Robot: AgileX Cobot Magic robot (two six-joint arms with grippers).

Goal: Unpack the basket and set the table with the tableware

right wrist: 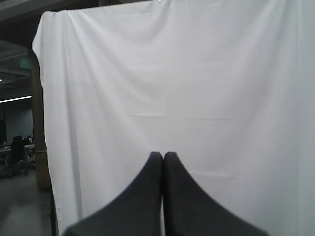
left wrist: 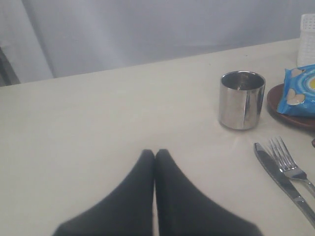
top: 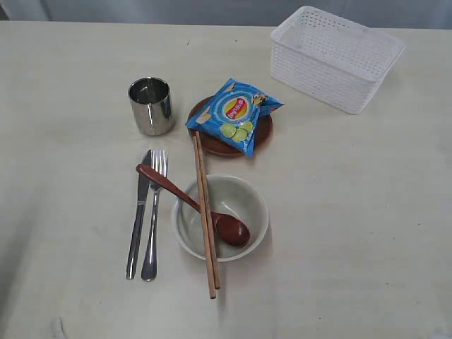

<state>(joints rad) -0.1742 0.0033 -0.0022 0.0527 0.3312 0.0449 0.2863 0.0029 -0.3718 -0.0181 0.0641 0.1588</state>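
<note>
The white lattice basket [top: 337, 58] stands empty at the back right of the cream table [top: 353, 233]. The off-white bowl [top: 222, 217] holds the dark red-brown spoon [top: 194, 205], and the wooden chopsticks [top: 205, 213] lie across its rim. Left of the bowl, the steel knife [top: 138, 213] and fork [top: 153, 215] lie side by side. The steel cup [top: 151, 106] stands behind them. The brown plate [top: 263, 135] carries the blue snack packet [top: 236, 114]. My left gripper [left wrist: 155, 151] is shut and empty, well above the table. My right gripper [right wrist: 163, 154] is shut, facing a white curtain.
In the left wrist view the knife [left wrist: 280, 178], fork [left wrist: 290, 164], plate edge [left wrist: 290, 118] and snack packet [left wrist: 300, 91] show beside the cup. A white curtain [right wrist: 197, 98] fills most of the right wrist view. Neither arm appears in the exterior view.
</note>
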